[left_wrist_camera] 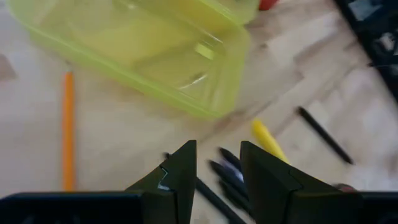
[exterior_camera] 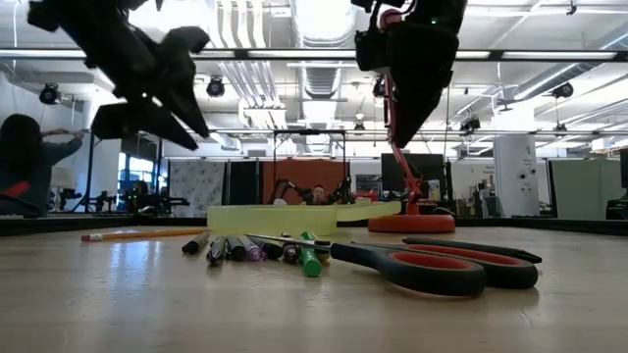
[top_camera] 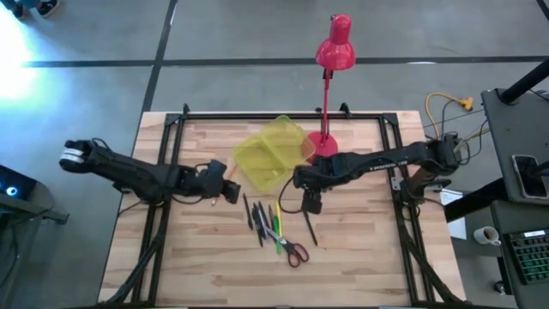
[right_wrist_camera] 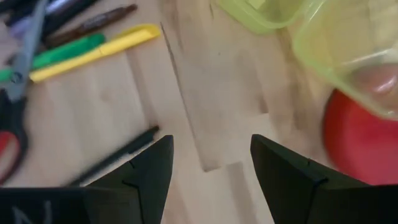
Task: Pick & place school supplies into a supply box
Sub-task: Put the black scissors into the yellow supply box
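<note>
Both grippers hang empty, fingers apart: right gripper (top_camera: 312,204) above a lone black pen (top_camera: 310,228), left gripper (top_camera: 230,190) beside the yellow-green box (top_camera: 268,154). Risk: pen rolls from a skewed pinch, or the arms collide over the pen pile (top_camera: 268,221).

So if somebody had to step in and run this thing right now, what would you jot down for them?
Left gripper: open, empty, above the table near the orange pencil.
Right gripper: open, empty, over the lone dark pen.
Supply box: lid open, beside the red lamp's base; it looks empty.
Pens and pencils and scissors: lying loose on the table in front of the box.
Done: nothing packed.
Left: everything still needs to go in.
</note>
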### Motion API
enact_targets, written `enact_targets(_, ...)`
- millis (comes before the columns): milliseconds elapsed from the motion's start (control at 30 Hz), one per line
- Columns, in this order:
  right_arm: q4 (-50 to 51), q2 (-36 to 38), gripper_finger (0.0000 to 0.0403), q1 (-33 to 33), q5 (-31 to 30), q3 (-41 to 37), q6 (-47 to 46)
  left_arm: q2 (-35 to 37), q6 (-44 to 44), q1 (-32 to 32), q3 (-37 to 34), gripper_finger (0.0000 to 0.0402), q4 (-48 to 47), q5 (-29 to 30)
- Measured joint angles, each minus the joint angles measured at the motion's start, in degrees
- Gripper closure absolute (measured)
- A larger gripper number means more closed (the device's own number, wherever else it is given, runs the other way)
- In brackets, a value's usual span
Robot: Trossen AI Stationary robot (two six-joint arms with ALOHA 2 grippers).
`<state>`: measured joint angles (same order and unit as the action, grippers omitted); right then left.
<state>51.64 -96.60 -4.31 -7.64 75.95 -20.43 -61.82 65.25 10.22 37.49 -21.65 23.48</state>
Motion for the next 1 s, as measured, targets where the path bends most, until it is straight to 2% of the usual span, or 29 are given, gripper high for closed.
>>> enact_targets(167,-1.5,0.0,0.0200,-4.6,0.4,-0.9,-7.5,-0.8,4.3,7.1,1.2,0.0293,0.2,6.4)
enact_targets(267,-1.5,0.0,0.0202,-7.8,0.2,-1.0,-14.1,-1.1,5.8,9.8,1.2,0.0293,0.0,8.0)
enact_targets(500,-4.5,0.0,0.0202,-14.9,-1.7,-1.0,-36.6,-1.2,4.4,12.8,1.1,0.0293,0.0,7.2)
enact_targets(667,-6.7,-0.8,0.0202,-18.8,-4.5,-0.9,-47.8,-1.3,1.0,15.1,0.9,0.0293,0.0,6.9)
enact_targets(867,-7.6,-5.6,0.0202,-22.0,-2.9,0.8,-56.3,-1.3,0.1,16.6,0.3,0.0293,0.0,6.7)
enact_targets(1000,-7.7,-10.3,0.0202,-23.1,0.4,4.4,-57.2,-1.3,0.0,16.9,0.2,0.0293,0.0,6.7)
